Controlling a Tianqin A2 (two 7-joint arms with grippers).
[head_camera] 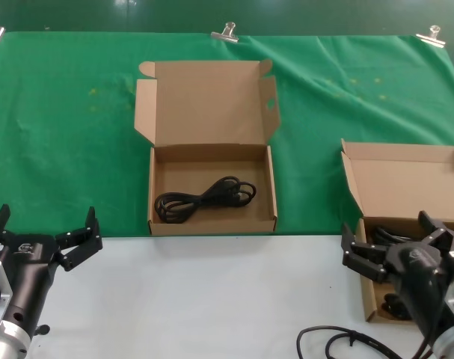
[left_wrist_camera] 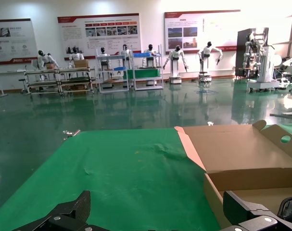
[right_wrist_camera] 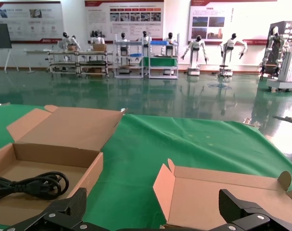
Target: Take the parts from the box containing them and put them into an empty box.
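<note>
Head view: 2 open cardboard boxes sit on the desk; green cloth (head_camera: pixel 69 149) covers the far part of the desk (head_camera: pixel 212 299). The centre box (head_camera: pixel 212 224), lid flaps slotted, holds 1 looped black cord (head_camera: pixel 204 198) on its floor. The right box (head_camera: pixel 365 288) stands at the desk's right edge; dark cord bundles (head_camera: pixel 391 303) show inside, mostly hidden by the arm. The right end effector (head_camera: pixel 400 243) hangs over this box, fingers spread apart, nothing between them. The left end effector (head_camera: pixel 43 232) hovers near the cloth's front edge, left of the centre box, fingers apart, empty.

Left wrist view: both fingertips (left_wrist_camera: pixel 81 204) are wide apart over green cloth, with the centre box's raised lid (left_wrist_camera: pixel 242 154) beside them.

Right wrist view: fingertips (right_wrist_camera: pixel 78 199) are apart. The right box's lid (right_wrist_camera: pixel 218 192) lies just ahead; the centre box with its cord (right_wrist_camera: pixel 40 185) sits off to the left.
</note>
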